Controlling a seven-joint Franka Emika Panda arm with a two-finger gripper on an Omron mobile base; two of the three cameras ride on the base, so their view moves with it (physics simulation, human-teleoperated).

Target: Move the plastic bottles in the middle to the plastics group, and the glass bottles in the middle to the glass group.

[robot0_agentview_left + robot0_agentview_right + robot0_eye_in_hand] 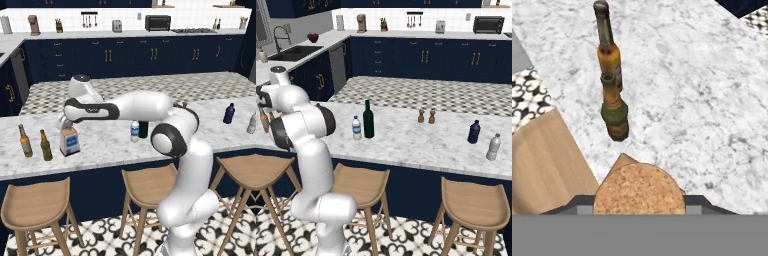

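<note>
Hand view: jaws clamped on square bottle stopper; beer bottles at 12 o'clock; set down upright, just clear of them.

Square clear bottle standing by brown beer bottle and green beer bottle. Small water bottle touching tall green wine bottle. Navy bottle and grey bottle far right.

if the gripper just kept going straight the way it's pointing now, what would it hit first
The gripper points down, right over the square bottle. In the hand view its cork stopper sits between the fingers, so that stopper comes first, if not already touched; depth is unclear. The beer bottles stand off that line.
</note>
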